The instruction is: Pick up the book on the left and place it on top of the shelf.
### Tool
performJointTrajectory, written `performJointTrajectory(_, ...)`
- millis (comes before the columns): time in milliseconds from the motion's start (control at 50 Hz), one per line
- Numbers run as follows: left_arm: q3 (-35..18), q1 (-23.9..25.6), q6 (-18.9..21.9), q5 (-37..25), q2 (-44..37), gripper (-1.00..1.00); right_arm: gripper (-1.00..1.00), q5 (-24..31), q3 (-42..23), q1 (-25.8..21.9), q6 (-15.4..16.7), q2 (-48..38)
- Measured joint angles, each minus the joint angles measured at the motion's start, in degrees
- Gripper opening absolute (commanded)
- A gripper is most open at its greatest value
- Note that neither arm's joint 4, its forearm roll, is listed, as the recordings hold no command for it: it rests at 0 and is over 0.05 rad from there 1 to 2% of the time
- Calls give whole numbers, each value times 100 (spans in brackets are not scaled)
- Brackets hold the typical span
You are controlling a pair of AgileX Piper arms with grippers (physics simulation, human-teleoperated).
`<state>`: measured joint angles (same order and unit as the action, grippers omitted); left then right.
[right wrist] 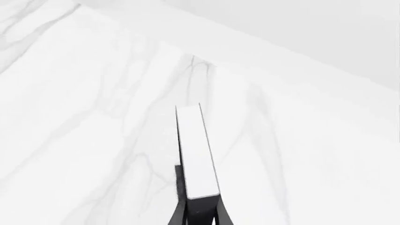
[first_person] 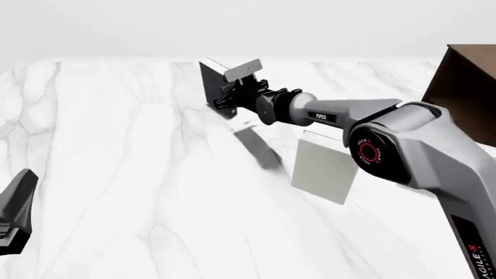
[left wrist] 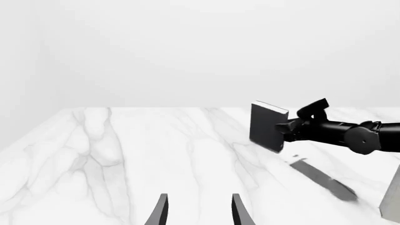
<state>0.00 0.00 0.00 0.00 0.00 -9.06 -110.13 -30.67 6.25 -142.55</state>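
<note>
So the dark book (first_person: 212, 83) is up off the marble tabletop (first_person: 116, 174), pinched by the right end effector (first_person: 230, 93), whose fingers are clamped on its right side edge. You can see its shadow on the marble below it, so it's clearly in the air. It's held upright with a slight tilt, long axis running more or less up and down, the dark cover facing the left side of the table and the white page edges on top; from the right wrist view the page edge runs straight out away from the fingers. Just beside the right arm, a pale grey book (first_person: 326, 167) stands on the tabletop, partly tucked behind the arm's elbow joint. The brown shelf (first_person: 465, 87) sits at the far right edge of the front view, well apart from the book, with the arm's bulk between them. The left end effector (left wrist: 198, 211) is low over bare marble on the left, fingers spread apart with nothing between them.
</note>
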Motion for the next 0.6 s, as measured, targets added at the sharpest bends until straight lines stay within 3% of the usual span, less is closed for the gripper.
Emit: performJointTrajectory(600,0,0,0,0,0,100,-100,-783,2432,48,32,2346)
